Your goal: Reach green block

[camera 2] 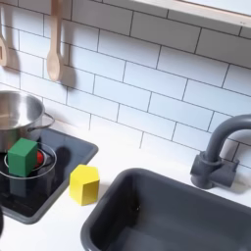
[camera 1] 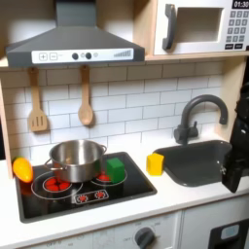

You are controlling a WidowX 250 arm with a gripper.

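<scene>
Currently the green block (camera 1: 116, 168) sits on the stovetop (camera 1: 83, 192), on the right-hand burner in the first exterior view, just beside the steel pot (camera 1: 76, 160). In the second exterior view the green block (camera 2: 24, 154) sits on a burner ring with red marks, pot (camera 2: 18, 113) behind it. Yellow block (camera 1: 155, 162) stands on the white counter between stove and sink (camera 1: 199, 163); in the second exterior view the yellow block (camera 2: 84, 183) is just off the stove edge, beside the sink rim (camera 2: 127, 186). Orange-yellow rounded toy (camera 1: 22, 169) sits at the stove's left edge in the first exterior view. Gripper (camera 1: 236, 165): dark arm at the first exterior view's right edge, over the sink, well apart from the green block. Can't tell how its jaws stand, but it holds nothing. Two wooden utensils (camera 1: 38, 105) hang on the tile wall.
</scene>
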